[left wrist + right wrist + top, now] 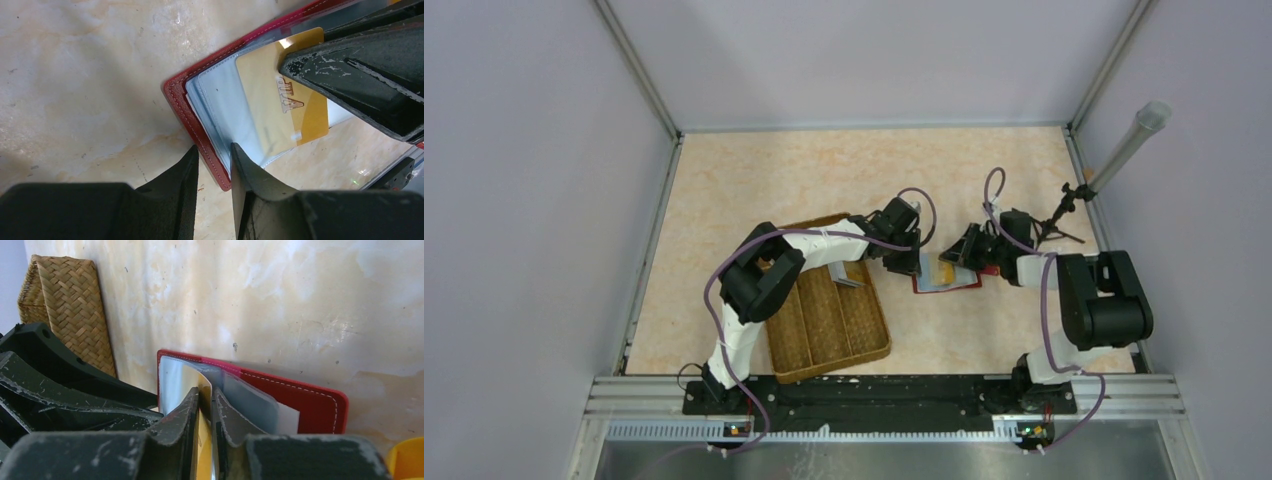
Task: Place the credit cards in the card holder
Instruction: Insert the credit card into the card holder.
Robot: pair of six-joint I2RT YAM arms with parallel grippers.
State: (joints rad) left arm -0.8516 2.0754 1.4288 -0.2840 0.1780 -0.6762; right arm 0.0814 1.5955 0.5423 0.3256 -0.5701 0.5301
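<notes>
— One gold credit card (270, 100): where is it sitting?
— The right gripper (205, 391) is pinching it, most of it inside a sleeve of the open card holder (176, 95) on the table (75, 75).
— And the left gripper (212, 150)?
— It is nipping the holder's red corner.

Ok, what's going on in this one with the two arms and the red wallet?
The left gripper pinches one edge of the open card holder, which lies on the table beside the woven tray. The right gripper is shut on a gold credit card marked VIP and holds it at the pale blue sleeves. Most of the card is inside a clear sleeve, but it is not yet fully seated.
</notes>
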